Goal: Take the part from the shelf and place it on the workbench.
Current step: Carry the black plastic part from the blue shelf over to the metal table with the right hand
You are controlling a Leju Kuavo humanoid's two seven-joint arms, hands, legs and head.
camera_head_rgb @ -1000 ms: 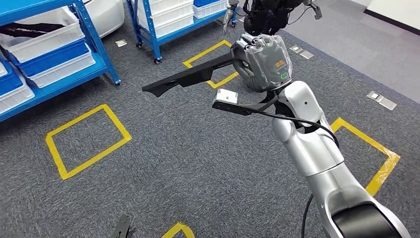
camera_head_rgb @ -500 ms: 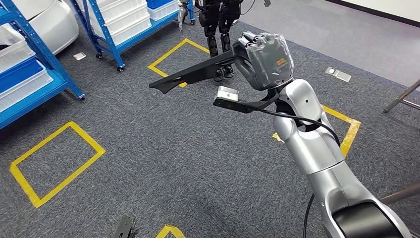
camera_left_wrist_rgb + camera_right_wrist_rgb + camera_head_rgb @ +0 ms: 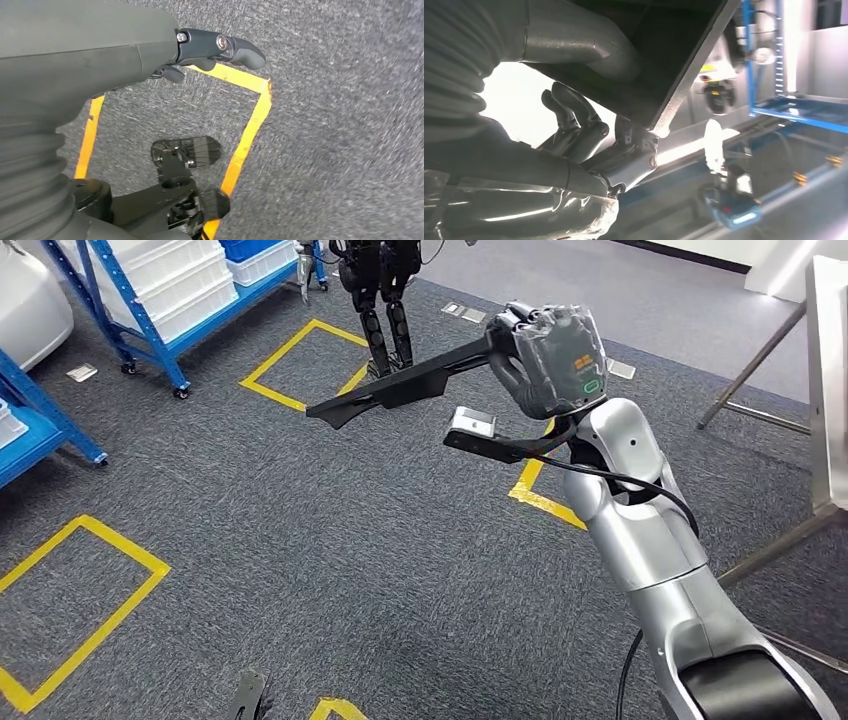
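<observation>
- Right hand [image 3: 548, 360], upper centre-right of the head view, had fingers wrapped round one end of the black part [image 3: 400, 390]; part stuck out toward frame left, slightly down-tilted, over the carpet, touching nothing else.
- In the right wrist view the part [image 3: 659, 55] was a dark slab across the top, w/ the thumb across it and dark fingers [image 3: 574, 125] curled under; firm grip.
- Left hand [image 3: 200, 45] in the left wrist view hung over the carpet, fingers loosely apart, holding nothing.
- Other robot's black legs [image 3: 385, 300] stood at top centre, just behind the part's far end, by a yellow tape square [image 3: 300, 365] on the floor.
- Blue shelf rack [image 3: 150, 300] w/ white bins at upper left; a 2nd blue shelf edge [image 3: 40, 430] at far left.
- Metal workbench [image 3: 825, 390] at the right edge, its slanted legs reaching down into the carpet; well apart from the part.
- More yellow tape [image 3: 80, 590] at lower left, another strip [image 3: 545, 495] just beside the right forearm.
- Small floor outlet plates [image 3: 80, 372] near the racks.
</observation>
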